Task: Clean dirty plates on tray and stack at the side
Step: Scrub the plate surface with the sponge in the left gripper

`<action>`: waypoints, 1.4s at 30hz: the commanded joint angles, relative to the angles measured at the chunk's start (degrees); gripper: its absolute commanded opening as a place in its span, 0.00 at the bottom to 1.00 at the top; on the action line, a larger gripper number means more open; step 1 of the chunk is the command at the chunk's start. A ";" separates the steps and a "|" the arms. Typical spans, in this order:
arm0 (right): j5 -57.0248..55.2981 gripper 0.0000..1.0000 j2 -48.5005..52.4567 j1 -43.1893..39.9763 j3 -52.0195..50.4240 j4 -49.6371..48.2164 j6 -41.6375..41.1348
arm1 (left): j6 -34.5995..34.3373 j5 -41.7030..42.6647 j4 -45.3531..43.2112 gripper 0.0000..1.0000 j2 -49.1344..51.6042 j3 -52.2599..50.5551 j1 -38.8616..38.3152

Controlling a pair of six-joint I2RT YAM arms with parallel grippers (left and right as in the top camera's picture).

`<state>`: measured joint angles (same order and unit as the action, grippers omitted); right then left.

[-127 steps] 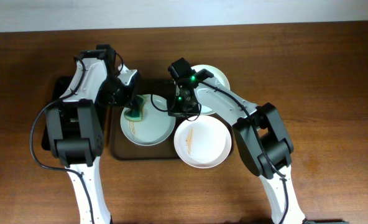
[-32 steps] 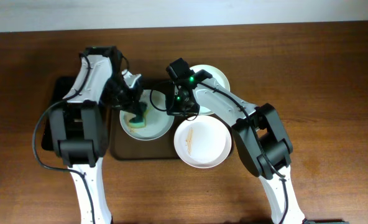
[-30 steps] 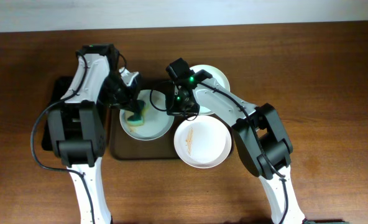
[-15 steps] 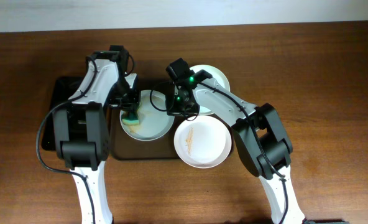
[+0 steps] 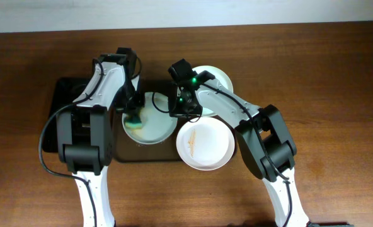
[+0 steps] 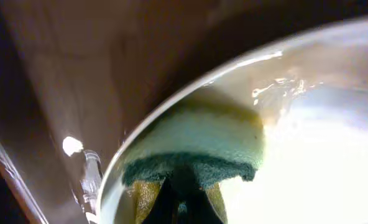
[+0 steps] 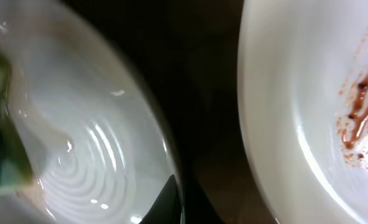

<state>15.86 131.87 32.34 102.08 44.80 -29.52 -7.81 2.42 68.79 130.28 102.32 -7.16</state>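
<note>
The pale plate [image 5: 154, 125] lies on the dark brown tray [image 5: 142, 154]. My left gripper [image 5: 134, 112] is shut on a green and yellow sponge [image 5: 135, 120], which presses on the plate's left part. In the left wrist view the sponge [image 6: 196, 149] sits just inside the plate's rim [image 6: 140, 143]. My right gripper [image 5: 174, 112] is shut on the right rim of the same plate [image 7: 91, 155]. A white plate [image 5: 206, 145] with an orange-brown streak [image 7: 361, 112] lies at the tray's right end. Another white plate [image 5: 217, 78] lies behind the right arm.
A smaller black tray [image 5: 59, 91] sits left of the brown one, partly under the left arm. Brown table [image 5: 325, 94] stretches to the right and along the front. The two arms stand close together over the tray.
The left arm has swung its wrist to the right while the sponge slid a little toward the front on the pale plate. The right arm has held still on the rim.
</note>
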 commanded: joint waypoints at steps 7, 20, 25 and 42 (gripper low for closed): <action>0.13 0.05 0.68 0.37 -0.31 -0.26 0.55 | 10.01 12.41 -2.95 0.01 3.85 -1.51 1.25; 0.13 0.05 0.68 0.37 -0.31 -0.26 0.55 | 2.82 3.52 -25.03 0.01 3.82 -12.61 -2.69; 0.15 0.05 0.68 0.37 -0.31 -0.24 0.55 | 1.70 9.60 -16.35 0.01 3.41 -6.69 -0.50; 0.13 0.05 0.68 0.37 -0.31 -0.26 0.57 | 13.25 18.16 14.14 0.01 -3.63 22.64 9.84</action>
<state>15.70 131.87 32.36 102.08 44.56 -29.54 4.91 20.58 83.50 131.57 123.87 3.11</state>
